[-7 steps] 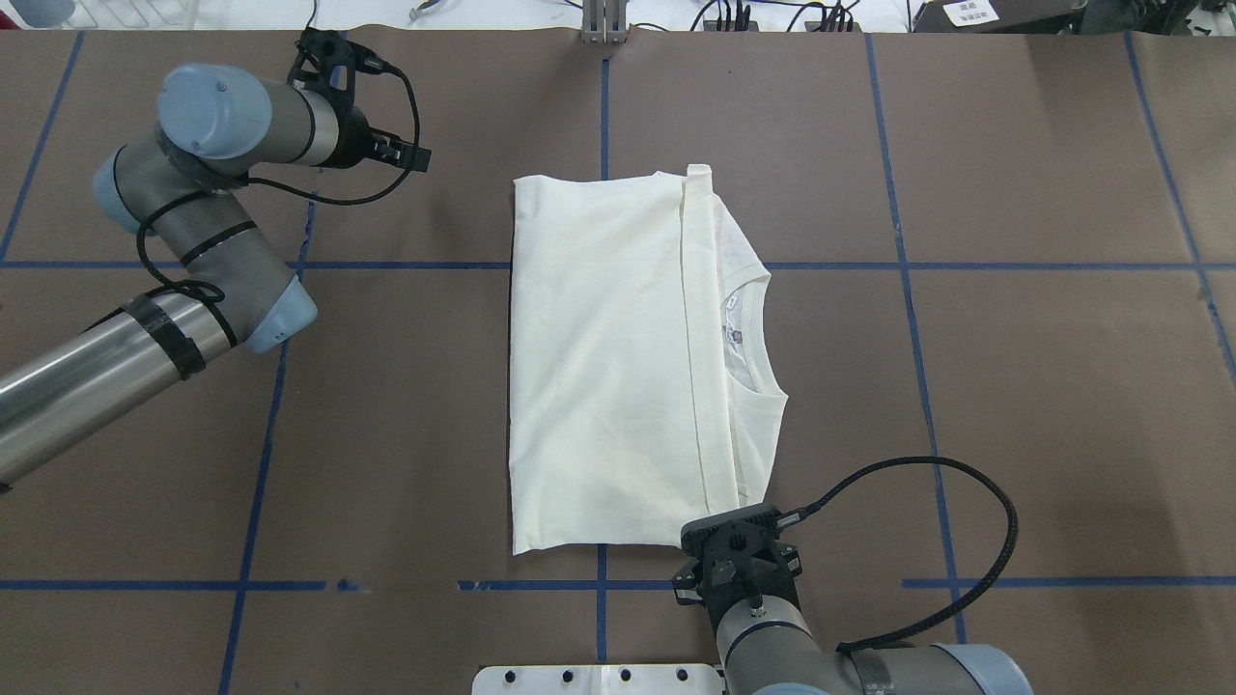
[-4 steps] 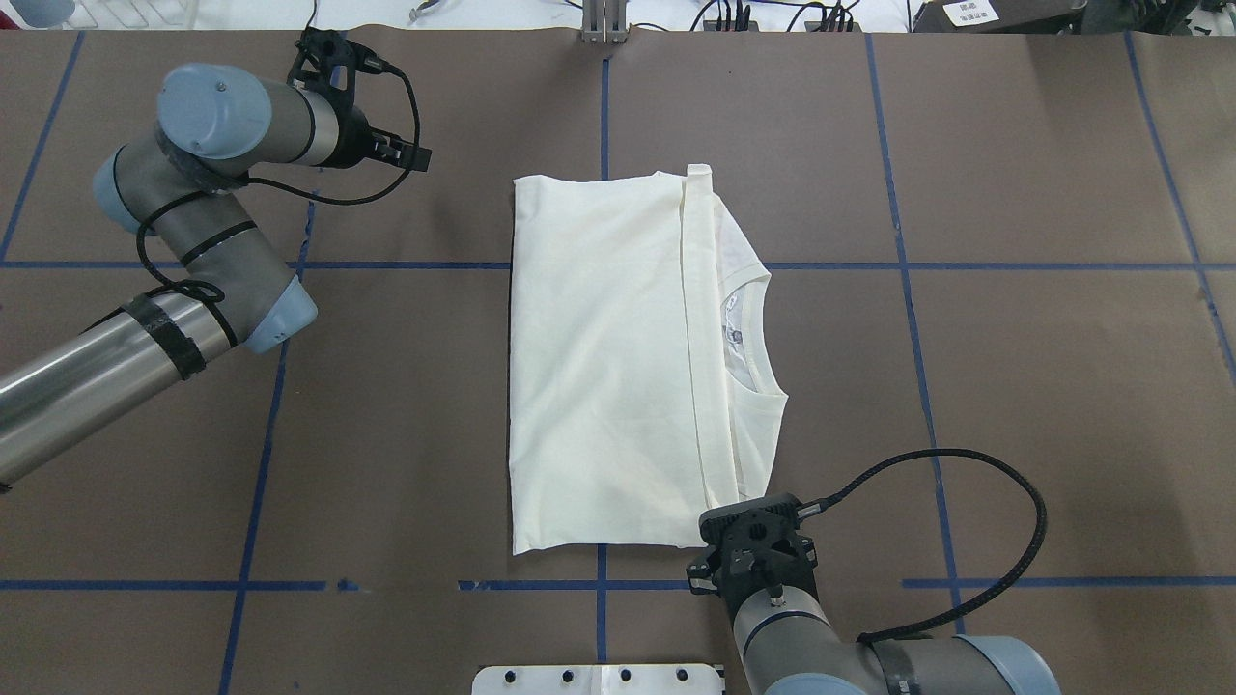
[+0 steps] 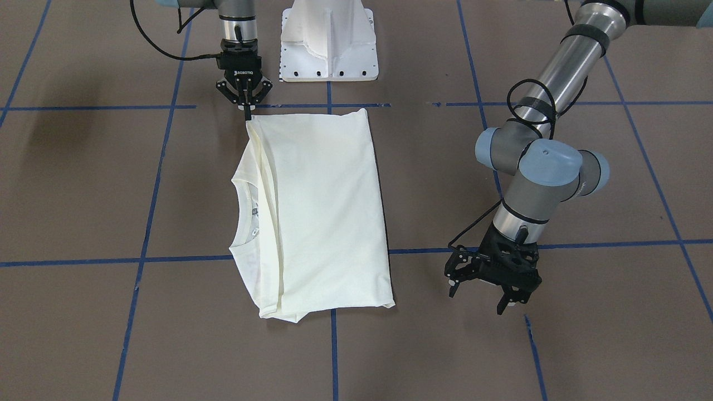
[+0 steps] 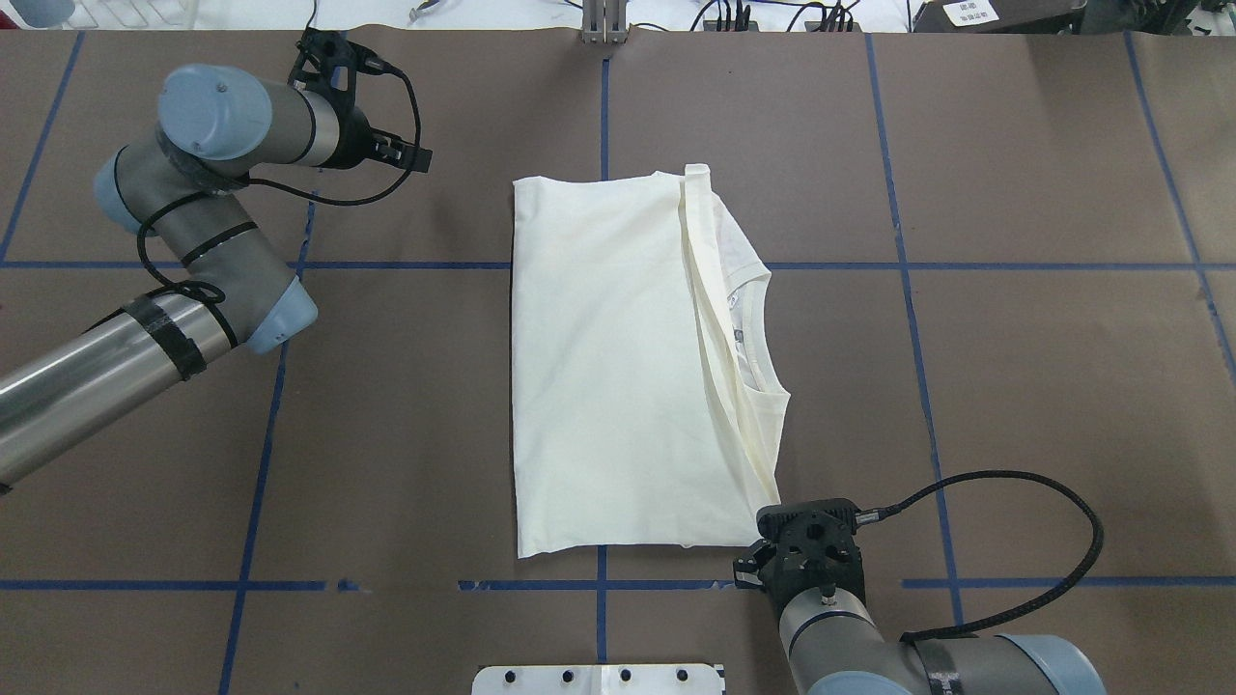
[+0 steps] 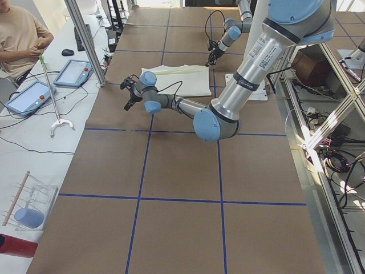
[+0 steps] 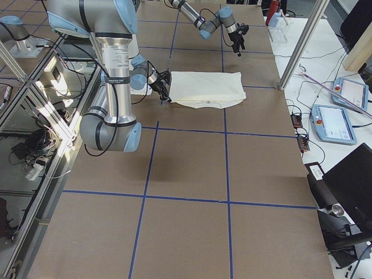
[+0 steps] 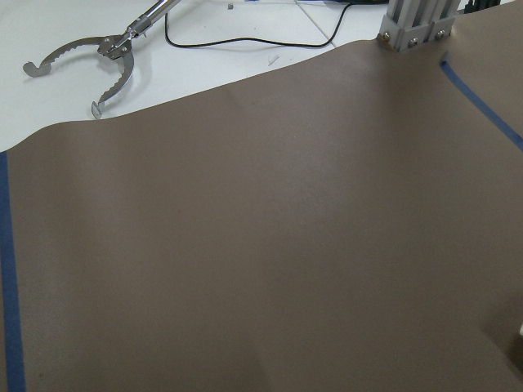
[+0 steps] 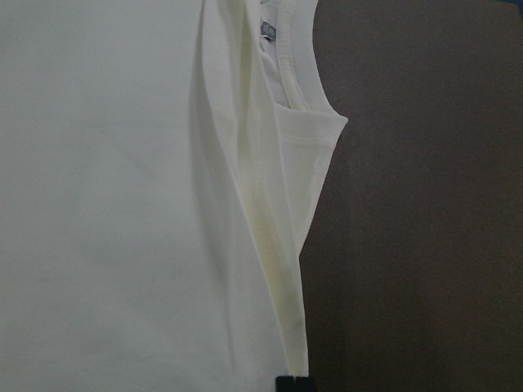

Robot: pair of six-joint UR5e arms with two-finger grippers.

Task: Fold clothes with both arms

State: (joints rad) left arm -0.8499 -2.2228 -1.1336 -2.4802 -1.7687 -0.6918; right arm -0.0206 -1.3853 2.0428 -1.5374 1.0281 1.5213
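Note:
The cream-white shirt lies folded into a tall rectangle at the table's middle, plain side up, with its collar showing at the right. My right gripper is at the near right corner, shut on the end of the hem strip, which slants from the far edge down to the fingertips. In the front-facing view this gripper pinches the shirt at its top-left corner. My left gripper hovers open and holds nothing, well off to the shirt's left. No print shows.
The white pedestal base stands at the near table edge beside the right arm. Blue tape lines grid the brown surface. A metal post and a reacher tool lie past the far edge. A person sits at a side table.
My right gripper has slid rightward along the near edge, pulling the hem corner with it. The hem strip now slants over the collar side. The left arm has stayed still.

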